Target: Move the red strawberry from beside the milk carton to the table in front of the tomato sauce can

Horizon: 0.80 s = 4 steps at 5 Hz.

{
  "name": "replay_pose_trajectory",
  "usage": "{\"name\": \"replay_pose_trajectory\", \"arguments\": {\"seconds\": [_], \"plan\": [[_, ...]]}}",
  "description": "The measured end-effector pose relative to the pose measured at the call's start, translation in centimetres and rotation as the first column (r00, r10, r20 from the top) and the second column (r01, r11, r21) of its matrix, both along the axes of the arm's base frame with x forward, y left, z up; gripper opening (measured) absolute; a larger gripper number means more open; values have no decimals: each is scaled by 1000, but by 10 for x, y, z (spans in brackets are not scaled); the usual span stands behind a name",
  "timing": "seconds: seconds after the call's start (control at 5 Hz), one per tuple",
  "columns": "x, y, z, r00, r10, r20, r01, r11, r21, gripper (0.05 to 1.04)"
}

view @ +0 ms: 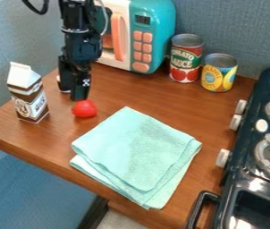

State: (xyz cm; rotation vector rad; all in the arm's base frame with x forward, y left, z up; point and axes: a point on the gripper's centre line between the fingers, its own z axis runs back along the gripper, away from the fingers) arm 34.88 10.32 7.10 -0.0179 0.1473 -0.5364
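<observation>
Here — tool (79, 96) by red object (84, 109) | carton (29, 94), cloth (138, 154) nearby | open or closed — can't tell

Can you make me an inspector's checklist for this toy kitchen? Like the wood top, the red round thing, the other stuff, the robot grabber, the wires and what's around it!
Surface: brown wooden counter.
Main thing: round red object, on the counter just below the gripper; whether they touch, I can't tell.
Clutter: folded mint cloth in front; brown-and-white carton upright at the left; two upright cans, red-and-green and yellow-and-blue, at the back.
Gripper: black, pointing down.
Cables: black cable looping at the top left; pale cable beside the arm.
Surroundings: teal toy microwave behind; dark toy stove at the right; blue-grey wall.
Spills: nothing seen.
</observation>
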Motion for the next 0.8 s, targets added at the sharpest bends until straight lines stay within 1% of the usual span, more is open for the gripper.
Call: {"name": "replay_pose_trajectory", "arguments": {"seconds": [0.2,0.6,0.8], "plan": [[4,1,-4,1000,-3,-2,3,1000,2,1001],[11,0,-17,1000,3,-4,-3,1000,-15,1001],[12,0,-22,999,30,-17,-30,999,-14,1001]]}}
